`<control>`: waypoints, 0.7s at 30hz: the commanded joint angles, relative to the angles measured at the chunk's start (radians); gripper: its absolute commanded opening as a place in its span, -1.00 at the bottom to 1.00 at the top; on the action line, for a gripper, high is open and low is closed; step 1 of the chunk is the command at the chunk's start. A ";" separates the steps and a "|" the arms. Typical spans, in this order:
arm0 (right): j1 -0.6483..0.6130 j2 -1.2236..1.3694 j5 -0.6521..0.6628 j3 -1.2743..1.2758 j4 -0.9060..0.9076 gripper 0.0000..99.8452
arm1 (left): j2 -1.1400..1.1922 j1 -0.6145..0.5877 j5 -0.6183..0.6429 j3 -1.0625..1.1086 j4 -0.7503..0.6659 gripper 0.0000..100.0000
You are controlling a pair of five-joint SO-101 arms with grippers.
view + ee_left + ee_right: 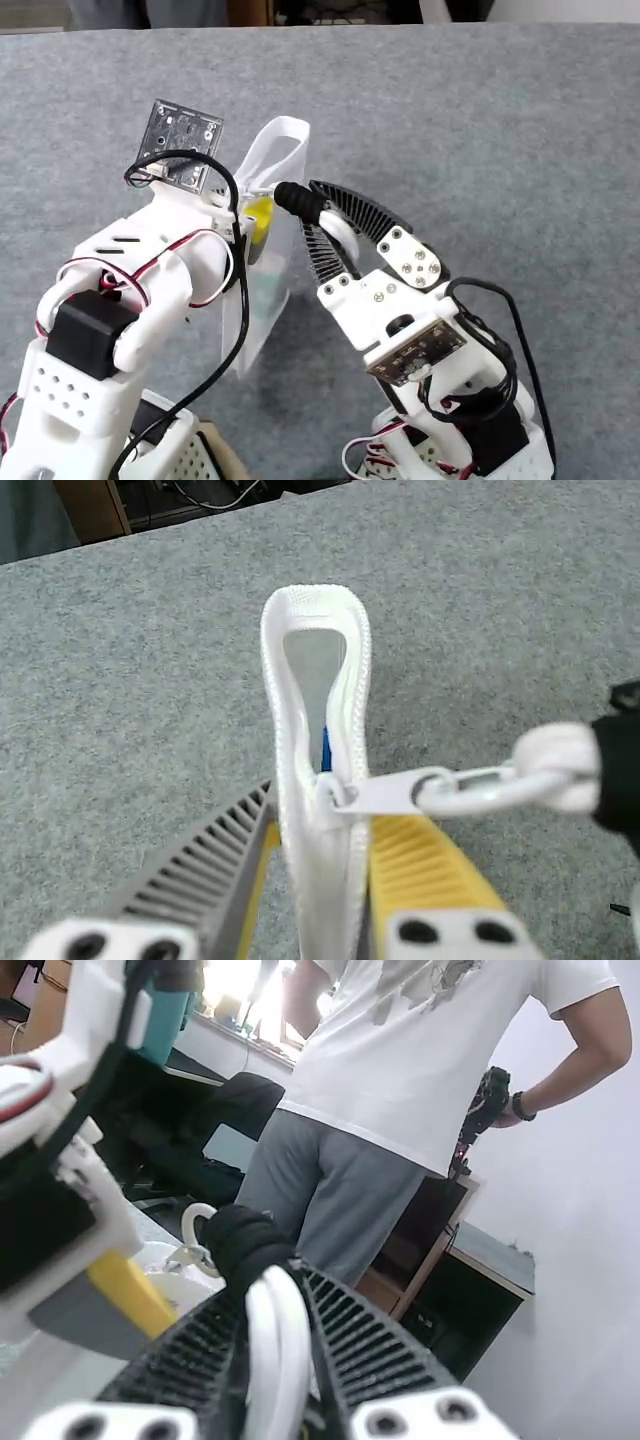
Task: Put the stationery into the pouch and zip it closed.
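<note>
On the counter (500, 120), left gripper (322, 815) clamps the white pouch (315, 650) while right gripper (288, 197) pinches its zipper pull (385, 795).

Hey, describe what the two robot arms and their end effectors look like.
Both are white plastic with black motors and red, black and white cables. The left end effector has one grey and one yellow ribbed finger; the right end effector has black ribbed fingers. A bare circuit board sits on each wrist.

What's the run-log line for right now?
left hand: clamps pouch upright | right hand: holds zip pull | zip: part closed, far end open
</note>
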 commanded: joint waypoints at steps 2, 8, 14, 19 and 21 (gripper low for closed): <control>0.002 -0.015 -0.011 -0.053 -0.028 -0.98 | 0.009 0.002 0.008 -0.013 -0.025 -0.77; 0.003 -0.015 -0.008 -0.051 -0.028 -0.98 | 0.008 0.008 0.003 -0.013 -0.017 -0.85; 0.008 -0.015 -0.006 -0.051 -0.026 -0.98 | 0.008 0.004 0.003 -0.015 0.026 -0.94; 0.011 -0.016 -0.005 -0.051 -0.021 -0.98 | 0.006 0.004 0.002 -0.059 0.081 -0.94; 0.018 -0.016 -0.005 -0.051 -0.021 -0.98 | 0.006 0.004 0.002 -0.110 0.123 -0.94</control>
